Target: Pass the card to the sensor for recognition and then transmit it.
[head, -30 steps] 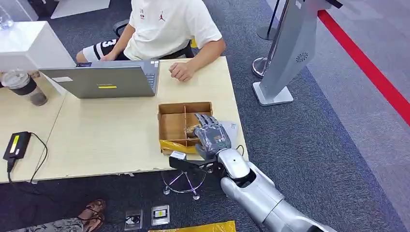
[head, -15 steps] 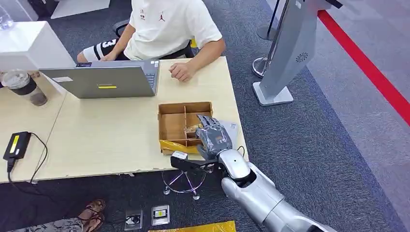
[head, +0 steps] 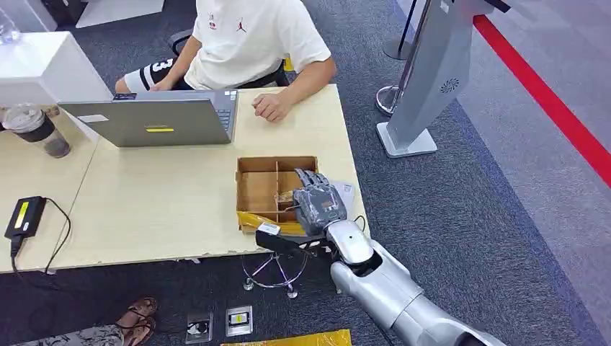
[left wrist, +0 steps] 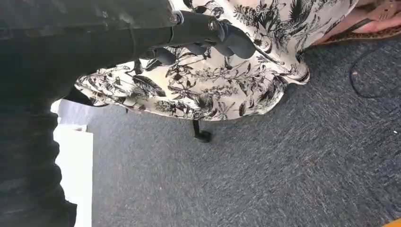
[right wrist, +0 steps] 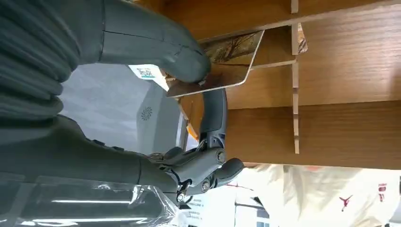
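Wooden table point(head: 173, 194), right hand point(right wrist: 156, 52) pinching card point(right wrist: 227, 61)

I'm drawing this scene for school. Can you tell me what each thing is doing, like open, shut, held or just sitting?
card: pinched by the right hand, over the box
right hand: holding the card
left hand: open, holding nothing
cardboard box: open on top, with dividers, on the table
laptop: lid open
plastic cup: upright, lid on

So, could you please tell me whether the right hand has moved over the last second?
Yes, slightly. Against the cardboard box, the right hand has shifted a little toward the table's right edge, with the card pinched.
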Tool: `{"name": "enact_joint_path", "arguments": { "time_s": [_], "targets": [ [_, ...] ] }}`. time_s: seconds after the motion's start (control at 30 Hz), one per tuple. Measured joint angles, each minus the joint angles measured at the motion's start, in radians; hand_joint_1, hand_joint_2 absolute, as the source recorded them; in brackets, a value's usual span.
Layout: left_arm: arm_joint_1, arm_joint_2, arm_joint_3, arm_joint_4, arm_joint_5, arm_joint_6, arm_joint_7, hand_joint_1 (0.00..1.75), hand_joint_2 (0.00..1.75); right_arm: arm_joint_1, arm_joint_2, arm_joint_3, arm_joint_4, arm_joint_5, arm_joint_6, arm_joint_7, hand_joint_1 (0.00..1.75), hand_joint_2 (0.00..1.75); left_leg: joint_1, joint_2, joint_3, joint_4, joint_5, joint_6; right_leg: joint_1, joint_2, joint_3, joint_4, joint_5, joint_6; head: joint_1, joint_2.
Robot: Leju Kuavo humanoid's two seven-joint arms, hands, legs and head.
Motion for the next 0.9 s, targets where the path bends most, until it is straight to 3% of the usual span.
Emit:
{"name": "enact_joint_path", "arguments": {
  "time_s": [0.13,0.2,0.4,0.53,0.73,0.9],
  "targets": [
    [0.0,-0.002,0.0,0.0,0.0,0.0,0.0,0.0,1.75,-0.003,0.005,0.0,0.007,0.002,0.0,-0.001,1.57,1.75,0.0,0.0,0.0,0.0,0.0,0.0,0.0,0.0,0.0,0.0,0.0,0.0,0.0,0.0],
    [0.0,-0.003,0.0,0.0,0.0,0.0,0.0,0.0,1.75,-0.004,0.006,0.0,0.011,0.005,-0.001,-0.003,1.75,1.75,0.0,0.0,0.0,0.0,0.0,0.0,0.0,0.0,0.0,0.0,0.0,0.0,0.0,0.0],
    [0.0,-0.005,0.0,0.0,0.001,0.001,0.0,0.0,1.75,-0.005,0.015,0.0,0.018,0.012,-0.038,-0.016,1.75,1.75,0.0,0.0,0.0,0.0,0.0,0.0,0.0,0.0,0.0,0.0,0.0,0.0,0.0,0.0],
    [0.0,-0.006,0.0,0.0,0.003,0.002,0.006,0.0,1.75,-0.001,0.018,-0.008,-0.011,0.028,-0.146,-0.02,1.75,1.75,0.0,0.0,0.0,0.0,0.0,0.0,0.0,0.0,0.0,0.0,0.0,0.0,0.0,0.0],
    [0.002,-0.008,0.001,0.0,0.003,0.006,0.016,0.0,1.75,0.017,0.011,-0.034,-0.135,0.045,-0.222,-0.009,1.75,1.75,0.0,0.0,0.0,0.0,0.0,0.0,0.0,0.0,0.0,0.0,0.0,0.0,0.0,0.0],
    [0.006,-0.012,0.002,0.0,0.012,0.022,0.036,0.0,1.75,0.058,0.002,-0.074,-0.304,0.031,-0.465,-0.046,1.75,1.75,0.0,0.001,0.001,0.0,0.0,0.0,0.0,0.001,0.0,0.0,0.0,0.0,0.0,0.0]
  ]
}}
